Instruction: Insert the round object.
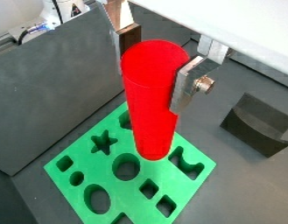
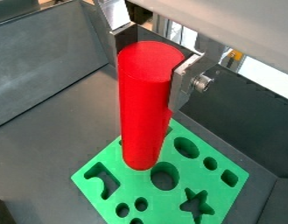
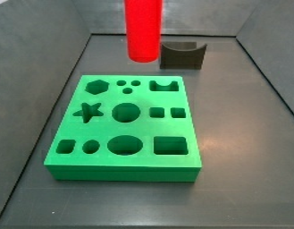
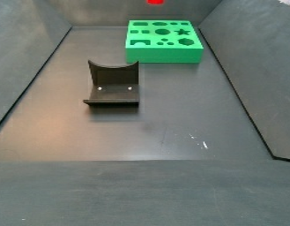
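Your tool [image 1: 152, 54] was clamped on the round object [image 1: 151, 96], held upright in its fingers [image 1: 188, 80] above the green board [image 3: 128, 125]. No writing was readable.

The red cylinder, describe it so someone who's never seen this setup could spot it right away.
Start at the green board full of shaped holes on the dark floor. Above it the gripper holds the red cylinder upright between its jaws. It is the only red thing, smooth and round, unlike the dark grey notched block.

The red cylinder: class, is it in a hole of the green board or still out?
Out: the red cylinder, held by the gripper, hangs above the green board.
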